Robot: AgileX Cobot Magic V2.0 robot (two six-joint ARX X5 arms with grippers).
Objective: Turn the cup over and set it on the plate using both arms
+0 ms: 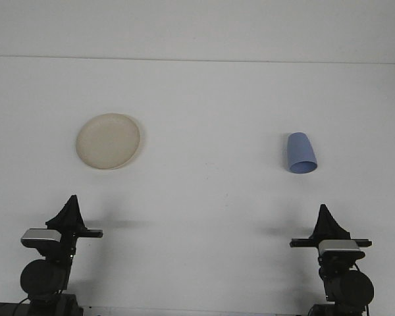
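A cream round plate point(108, 141) lies flat on the white table point(204, 197) at the left. At the right is a blue cup point(300, 153); its narrow end points away from me and its wide end is nearer, so it lies on its side, mouth towards me. My left gripper point(70, 199) stands low at the front left, well short of the plate, with its fingers drawn together to a point and nothing held. My right gripper point(324, 209) stands at the front right, just in front of the cup and apart from it, also pinched to a point and holding nothing.
The white table runs back to a pale wall point(197, 26), meeting it along a faint line. Plate and cup lie far apart, with bare tabletop between them and in front of both arms.
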